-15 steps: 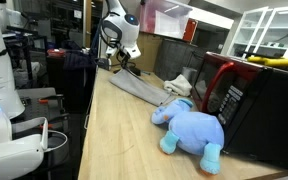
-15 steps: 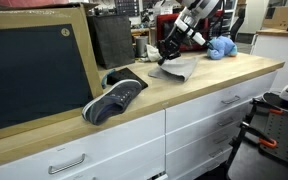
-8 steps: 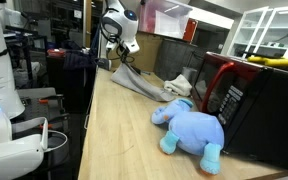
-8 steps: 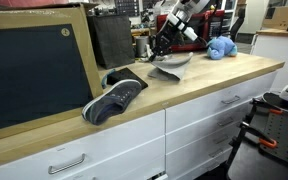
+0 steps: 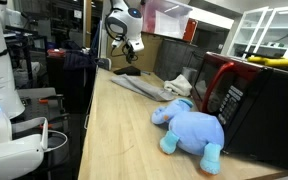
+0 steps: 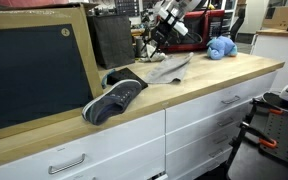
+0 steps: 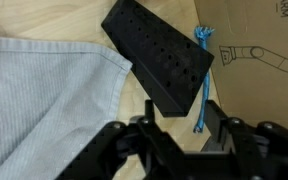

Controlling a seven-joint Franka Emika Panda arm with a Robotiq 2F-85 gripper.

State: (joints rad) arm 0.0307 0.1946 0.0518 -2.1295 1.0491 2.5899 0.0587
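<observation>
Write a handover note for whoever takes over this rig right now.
Gripper: open, empty, hovering above the far end of the grey cloth.
Cloth: lying stretched out on the wooden counter, beside a black perforated block. A blue plush elephant lies further along.
Done: cloth is down on the counter, free of the jaws.
Left: it looks loose rather than neatly folded; any more handling probably needs a grasp first.

Grey cloth (image 7: 44,100) lies spread out, seemingly flat.
</observation>
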